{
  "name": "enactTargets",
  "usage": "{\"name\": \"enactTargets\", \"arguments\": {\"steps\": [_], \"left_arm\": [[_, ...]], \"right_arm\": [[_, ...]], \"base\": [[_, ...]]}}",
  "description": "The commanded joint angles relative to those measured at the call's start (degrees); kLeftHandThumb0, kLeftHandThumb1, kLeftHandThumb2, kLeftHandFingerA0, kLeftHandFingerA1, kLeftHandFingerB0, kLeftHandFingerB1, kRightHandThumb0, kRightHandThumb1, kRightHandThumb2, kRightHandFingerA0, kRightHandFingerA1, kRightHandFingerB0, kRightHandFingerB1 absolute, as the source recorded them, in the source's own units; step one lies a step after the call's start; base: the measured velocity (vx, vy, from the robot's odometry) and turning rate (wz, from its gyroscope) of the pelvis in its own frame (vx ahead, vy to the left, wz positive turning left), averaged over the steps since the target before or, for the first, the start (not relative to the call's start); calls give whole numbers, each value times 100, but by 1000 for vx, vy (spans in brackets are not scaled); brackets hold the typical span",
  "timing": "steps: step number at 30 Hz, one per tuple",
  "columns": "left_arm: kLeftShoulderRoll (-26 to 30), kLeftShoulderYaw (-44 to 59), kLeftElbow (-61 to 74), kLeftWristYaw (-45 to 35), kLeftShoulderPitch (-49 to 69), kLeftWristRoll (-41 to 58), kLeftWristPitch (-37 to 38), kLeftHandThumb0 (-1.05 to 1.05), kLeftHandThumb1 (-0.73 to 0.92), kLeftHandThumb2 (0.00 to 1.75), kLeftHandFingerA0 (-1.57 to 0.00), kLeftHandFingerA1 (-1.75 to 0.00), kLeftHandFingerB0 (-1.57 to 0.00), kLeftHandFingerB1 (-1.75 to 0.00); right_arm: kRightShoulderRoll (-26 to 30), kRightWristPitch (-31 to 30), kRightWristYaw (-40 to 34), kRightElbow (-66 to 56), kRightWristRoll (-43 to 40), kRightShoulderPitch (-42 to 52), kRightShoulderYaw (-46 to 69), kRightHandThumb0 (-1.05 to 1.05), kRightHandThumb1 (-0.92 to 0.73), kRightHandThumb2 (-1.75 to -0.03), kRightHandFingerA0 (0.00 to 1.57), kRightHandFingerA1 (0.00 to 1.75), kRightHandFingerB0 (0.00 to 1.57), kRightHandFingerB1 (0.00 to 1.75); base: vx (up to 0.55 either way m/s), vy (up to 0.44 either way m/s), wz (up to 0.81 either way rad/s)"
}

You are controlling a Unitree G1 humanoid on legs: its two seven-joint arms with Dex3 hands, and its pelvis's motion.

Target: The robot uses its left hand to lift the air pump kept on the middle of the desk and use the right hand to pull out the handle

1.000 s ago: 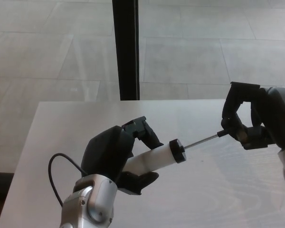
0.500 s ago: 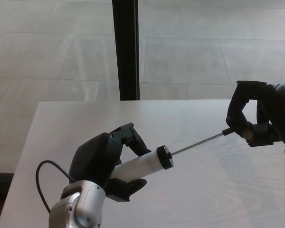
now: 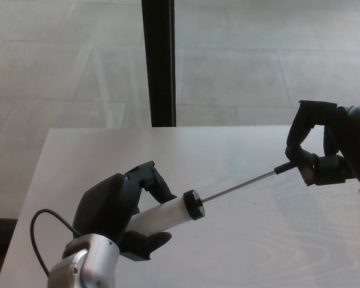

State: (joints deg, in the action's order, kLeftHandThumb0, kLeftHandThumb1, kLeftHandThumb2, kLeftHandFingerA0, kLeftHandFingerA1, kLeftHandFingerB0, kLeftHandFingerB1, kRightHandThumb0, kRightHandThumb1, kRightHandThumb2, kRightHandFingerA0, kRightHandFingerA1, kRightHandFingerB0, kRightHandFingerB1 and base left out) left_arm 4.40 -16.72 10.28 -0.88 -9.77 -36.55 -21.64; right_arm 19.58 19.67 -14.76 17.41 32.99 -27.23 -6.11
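**Air pump held above the desk, rod drawn out**

At the left, a thin black cable (image 3: 39, 231) loops out beside the silver wrist of the left arm. The left robot hand (image 3: 117, 210) is wrapped around the white barrel of the air pump (image 3: 162, 217), holding it tilted above the pale desk (image 3: 240, 240), its black end cap pointing up and to the right. From that cap a thin metal rod (image 3: 237, 188) runs diagonally to the right. At its far end, the small black handle (image 3: 283, 168) is pinched in the closed fingers of the right robot hand (image 3: 321, 153), near the desk's right side. A dark vertical post (image 3: 158, 60) stands behind the desk.
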Motion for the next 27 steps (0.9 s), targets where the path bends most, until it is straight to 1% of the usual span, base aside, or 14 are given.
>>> {"name": "enactTargets", "arguments": {"steps": [1,6,8,9,10,11,13,15,17,18,20,21,22,27], "left_arm": [[149,177,-2,-125,152,83,-193,-18,65,91,-77,-175,-66,-155],[148,272,43,-182,272,128,-245,-17,62,96,-78,-175,-69,-151],[152,315,14,-154,308,206,-134,-16,60,99,-78,-175,-68,-153],[155,314,10,-156,306,198,-132,-17,63,95,-78,-175,-69,-152],[161,310,-33,-132,295,206,-64,-17,62,98,-78,-175,-69,-155],[157,313,-59,-125,285,225,-35,-17,61,98,-78,-175,-69,-156],[149,305,-84,-147,256,243,-52,-18,63,93,-78,-175,-68,-157],[192,258,-81,-249,218,238,-78,-17,64,95,-97,-175,-69,-151],[453,67,-180,-445,167,122,132,-22,64,100,-79,-175,-71,-156],[535,-49,-185,-736,120,142,26,-24,66,97,-79,-174,-72,-154],[715,-287,-203,-1018,21,-41,-103,-28,63,97,-77,-172,-69,-154],[893,-534,-234,-1233,-76,-319,-179,-29,67,87,-74,-156,-71,-131],[1137,-966,-389,-1389,-226,-796,-111,-29,68,81,-78,-145,-79,-100],[1471,-1717,-825,-1388,-641,-1396,56,-29,72,72,-77,-126,-77,-79]], "right_arm": [[64,22,-50,4,-116,-23,81,-27,-44,-119,127,145,97,126],[74,19,-49,14,-114,-26,97,-28,-45,-118,125,142,98,126],[54,-50,11,-26,-134,-17,94,-20,-43,-125,98,175,80,153],[45,-34,17,-10,-164,-22,97,-27,-46,-118,126,144,98,126],[17,-136,151,-51,-257,-15,110,-25,-48,-114,122,141,93,124],[21,-235,244,-93,-273,-11,108,-15,-56,-107,91,175,73,146],[53,-729,623,-256,-267,-29,94,-13,-68,-86,89,171,61,84],[119,-1059,980,-347,-327,-64,98,-24,-78,-73,89,153,50,56],[228,-1420,1232,-436,-182,-84,75,-39,-76,-63,75,86,25,35],[266,-1485,1322,-439,-247,-77,116,-49,-59,-86,68,82,11,43],[309,-1605,1332,-413,-159,-120,114,-52,-73,-63,54,67,10,30],[337,-1640,1294,-408,-104,-128,121,-56,-60,-92,48,69,4,37],[335,-1857,1321,-498,-90,-142,177,-54,-75,-62,47,58,9,30],[318,-2077,1324,-578,-110,-193,245,-51,-75,-62,44,59,14,30]], "base": [[0,0,0],[0,0,0],[0,0,0],[0,0,0],[0,0,0],[0,0,0],[0,0,0],[0,0,0],[0,0,0],[0,0,0],[0,0,0],[0,0,0],[0,0,0],[0,0,0]]}}
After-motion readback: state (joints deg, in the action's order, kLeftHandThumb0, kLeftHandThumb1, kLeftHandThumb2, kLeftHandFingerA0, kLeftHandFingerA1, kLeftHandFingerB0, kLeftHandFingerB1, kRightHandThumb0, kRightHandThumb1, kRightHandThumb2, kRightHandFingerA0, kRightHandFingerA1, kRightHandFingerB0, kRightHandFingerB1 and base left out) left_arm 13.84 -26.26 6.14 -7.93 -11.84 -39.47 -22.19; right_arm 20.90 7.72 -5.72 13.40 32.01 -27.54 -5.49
